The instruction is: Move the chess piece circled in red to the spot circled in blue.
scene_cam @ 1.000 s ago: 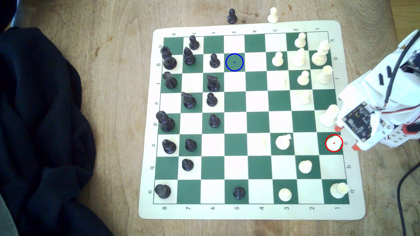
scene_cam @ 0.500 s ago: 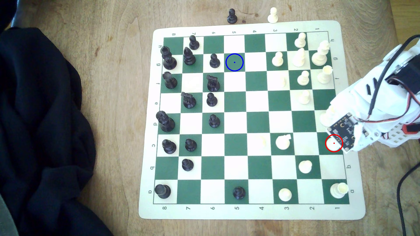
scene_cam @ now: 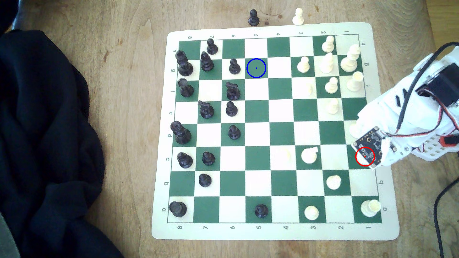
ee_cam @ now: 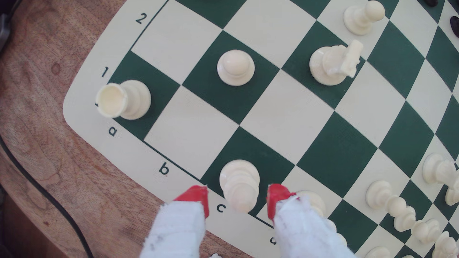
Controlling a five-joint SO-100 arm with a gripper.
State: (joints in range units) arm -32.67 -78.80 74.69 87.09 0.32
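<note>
My hand half open and closing, straddling the chess piece circled in red, nothing gripped; grasp and carry to the spot circled in blue remain

Table: we see bare wood under everything.
Board: a green and cream mat.
Black cloth: heaped at the exterior view's left.
Off-board pawns: one black pawn, one cream pawn, near the board's far edge.
Cable: black, at the exterior view's right.
</note>
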